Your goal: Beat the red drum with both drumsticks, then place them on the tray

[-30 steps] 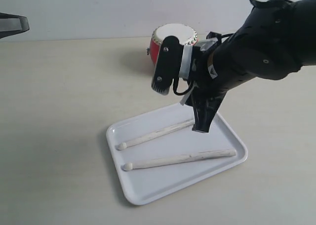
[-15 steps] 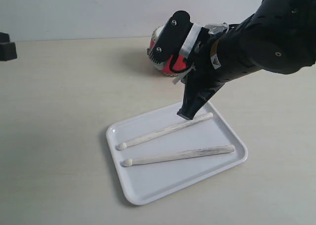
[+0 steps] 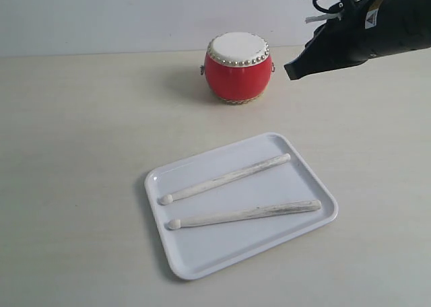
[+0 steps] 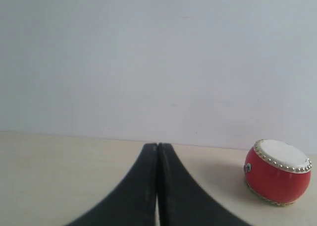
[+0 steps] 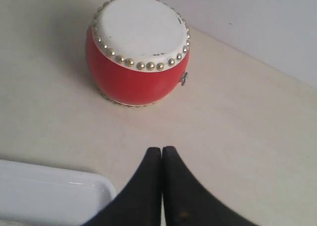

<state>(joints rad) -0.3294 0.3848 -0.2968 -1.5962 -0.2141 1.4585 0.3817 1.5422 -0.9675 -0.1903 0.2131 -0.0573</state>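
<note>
The red drum (image 3: pixel 238 67) with its cream skin stands on the table behind the tray; it also shows as the drum (image 4: pixel 277 172) and the drum (image 5: pixel 137 48) in the wrist views. Two pale drumsticks lie side by side in the white tray (image 3: pixel 202 260): one drumstick (image 3: pixel 225 178) farther back, the other drumstick (image 3: pixel 244 214) nearer the front. My right gripper (image 3: pixel 291 72) hangs shut and empty in the air at the upper right, beside the drum; in its wrist view the right gripper (image 5: pixel 162 150) has both fingers pressed together. My left gripper (image 4: pixel 157 145) is shut, empty, and outside the exterior view.
The pale tabletop (image 3: pixel 81 152) stretches to the left of the tray and drum. A plain light wall (image 3: pixel 135 11) rises behind the table. A corner of the tray (image 5: pixel 54 196) shows in the right wrist view.
My right arm has lifted off the tray and pulled back up and to the right, leaving the far drumstick lying there. The dark left arm part at the left edge has gone from view.
</note>
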